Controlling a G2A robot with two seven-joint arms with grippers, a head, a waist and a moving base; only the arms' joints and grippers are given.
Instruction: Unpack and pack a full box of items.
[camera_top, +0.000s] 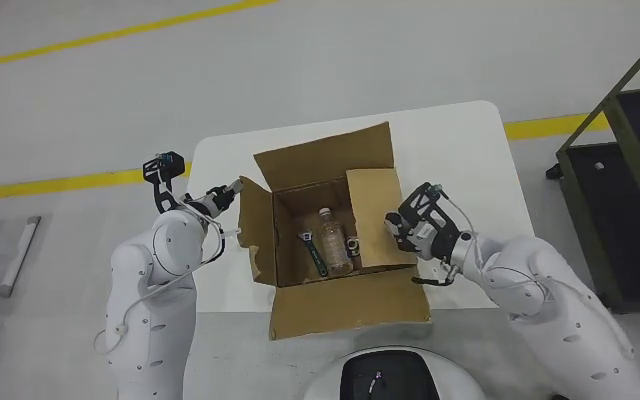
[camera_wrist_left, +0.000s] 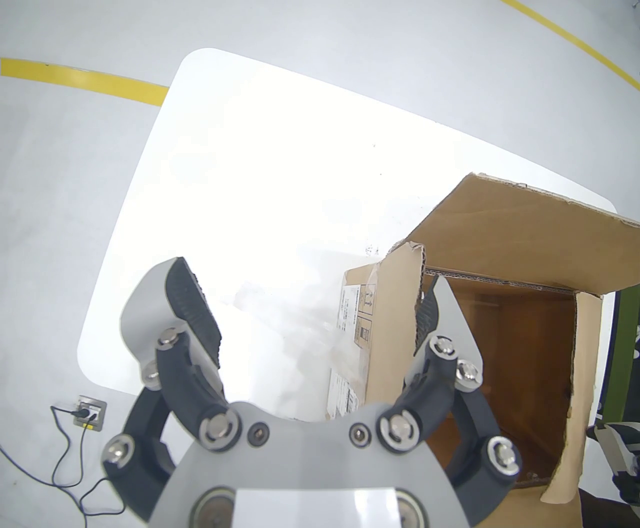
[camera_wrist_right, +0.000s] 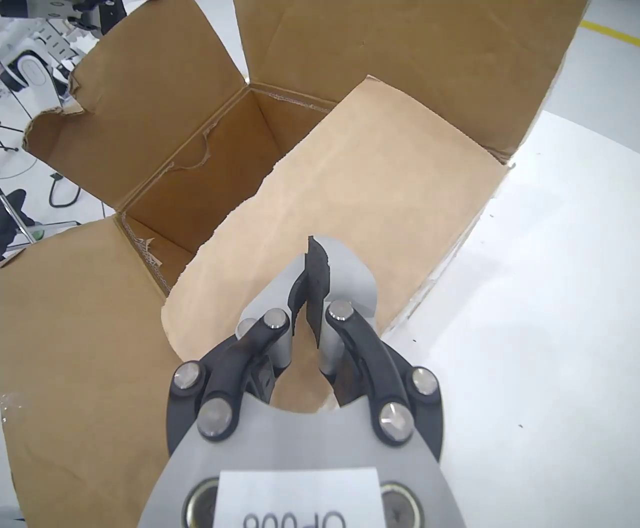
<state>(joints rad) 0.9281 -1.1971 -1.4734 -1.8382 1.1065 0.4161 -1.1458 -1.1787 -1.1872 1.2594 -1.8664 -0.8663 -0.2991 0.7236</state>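
Cardboard box (camera_top: 350, 305) stands in the middle of the white table (camera_top: 450, 140) with three flaps open and the right flap folded inward. Its walls look stiff, but the torn flap edges are likely soft, so take a flap low, near its fold. Inside lie a plastic bottle (camera_top: 331, 240) and, just beside it, a wrench (camera_top: 314, 252). The bottle is probably smooth and rolls easily, so grip it across the body. The wrench should be heavy for its size, so take it by the handle. Your right gripper (camera_wrist_right: 312, 265) has its pads pressed together over the right flap (camera_top: 378, 215), and nothing shows between them. Your left gripper (camera_wrist_left: 310, 287) is spread wide and holds nothing, just beside the left flap (camera_top: 258, 225).
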